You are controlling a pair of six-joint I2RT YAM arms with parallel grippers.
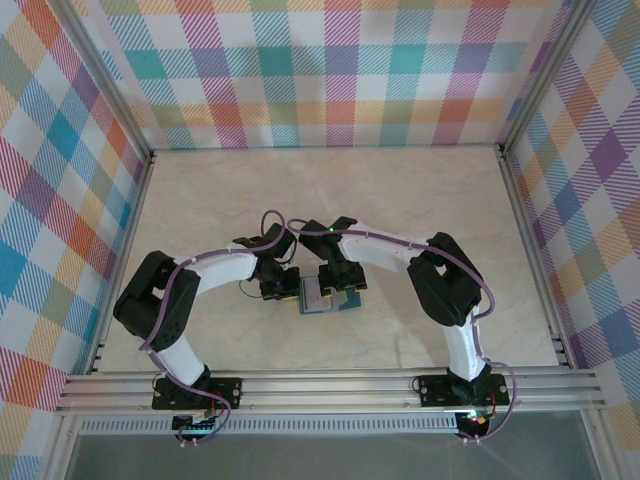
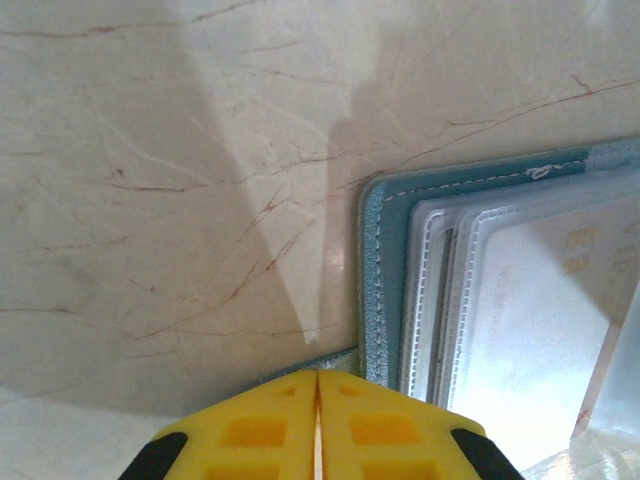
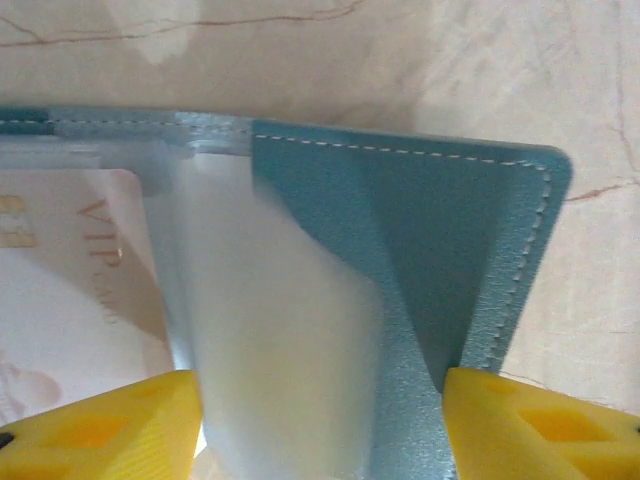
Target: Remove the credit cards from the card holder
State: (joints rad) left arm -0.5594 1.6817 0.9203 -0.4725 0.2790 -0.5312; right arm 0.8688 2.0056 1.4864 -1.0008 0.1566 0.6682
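The teal card holder (image 1: 326, 300) lies open on the marble table between my two grippers. Its stitched corner and clear inner pockets (image 2: 440, 290) are in the left wrist view. My left gripper (image 2: 318, 376) is shut, its yellow tips resting at the holder's near corner edge. My right gripper (image 3: 322, 420) has its fingers (image 3: 530, 425) set apart against a raised teal flap (image 3: 440, 240) and a whitish clear sleeve (image 3: 280, 350), which fill the gap between them; a shadow falls across the flap to the right finger. A pale credit card (image 3: 70, 300) lettered "VIP" sits in a pocket to the left.
The marble tabletop (image 1: 330, 190) stretches bare behind the arms. Metal frame rails (image 1: 330, 385) run along the near edge and up both sides, with checked walls beyond them. Both arms bend inward and meet near the table's middle.
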